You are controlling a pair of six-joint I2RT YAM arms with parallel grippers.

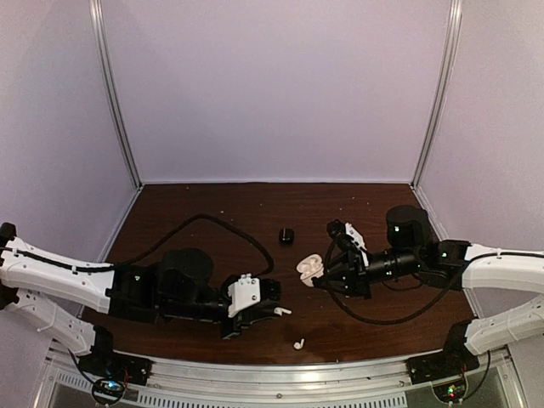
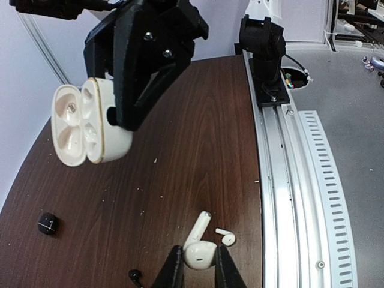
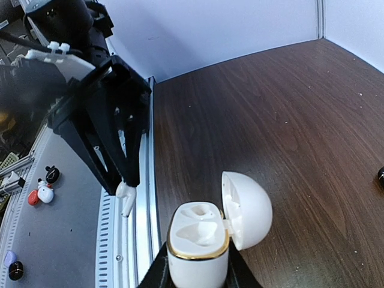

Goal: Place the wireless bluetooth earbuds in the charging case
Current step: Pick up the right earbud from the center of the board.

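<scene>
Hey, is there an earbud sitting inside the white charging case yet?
No, in the right wrist view the open charging case shows both of its wells empty.

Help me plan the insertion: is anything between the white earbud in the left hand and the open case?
Nothing visible does. Only air separates the glossy white stemmed earbud in the left hand from the white oval charging case in the right hand, lid open, sockets empty.

Left arm (image 1: 51, 272) and right arm (image 1: 501, 268) reach inward; right gripper (image 3: 198, 273) clamps charging case (image 3: 201, 234); left gripper (image 2: 195, 270), near it, pinches 1 white earbud (image 2: 200, 249).
</scene>
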